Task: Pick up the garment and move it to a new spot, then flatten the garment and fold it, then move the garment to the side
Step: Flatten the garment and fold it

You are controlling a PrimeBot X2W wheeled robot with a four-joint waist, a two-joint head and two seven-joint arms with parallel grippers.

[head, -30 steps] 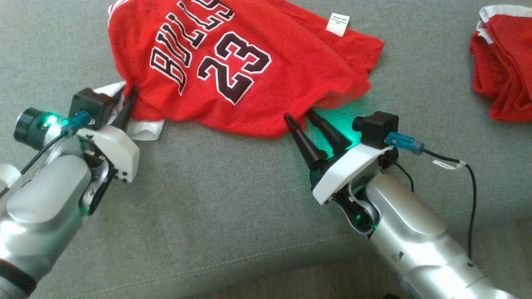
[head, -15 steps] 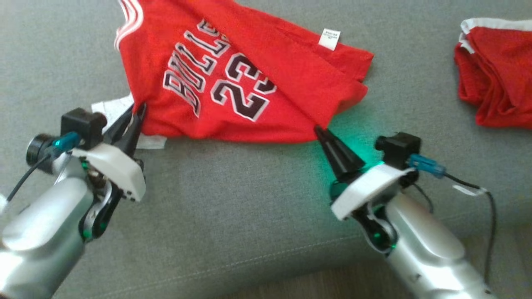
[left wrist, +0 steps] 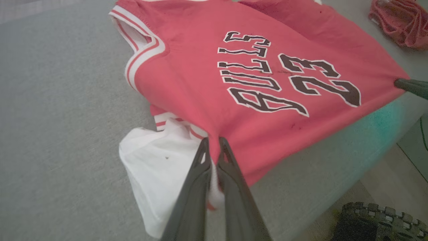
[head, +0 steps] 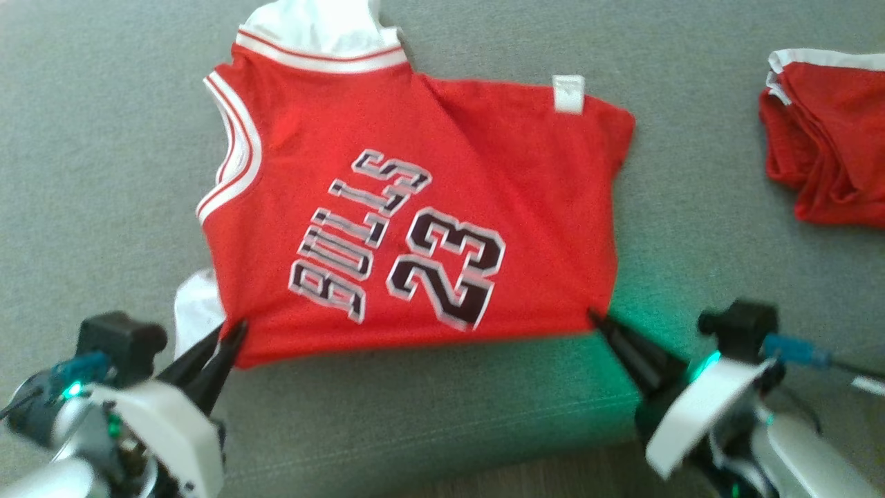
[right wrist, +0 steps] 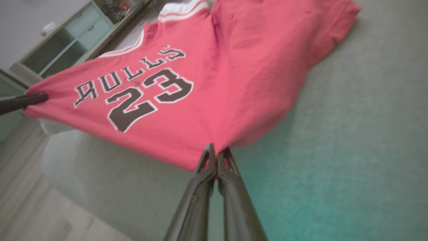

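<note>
Pinching near corners of the red Bulls jersey [head: 415,228], the left gripper [head: 234,330] and right gripper [head: 596,319] had fingers closed on cloth; it lay stretched between them on the grey sofa cushion [head: 104,173], seemingly held taut for flattening.

The right gripper [right wrist: 216,154] comes up from the bottom. Its two dark fingers are pressed together on the near edge of the red shirt [right wrist: 240,77]. The shirt says BULLS 23 in black and white. Its near edge is lifted off the grey couch [right wrist: 351,134]. On the left, the dark tip of the left gripper [right wrist: 41,97] meets the shirt's corner. A pale cabinet [right wrist: 63,43] and wood floor [right wrist: 30,190] are behind
</note>
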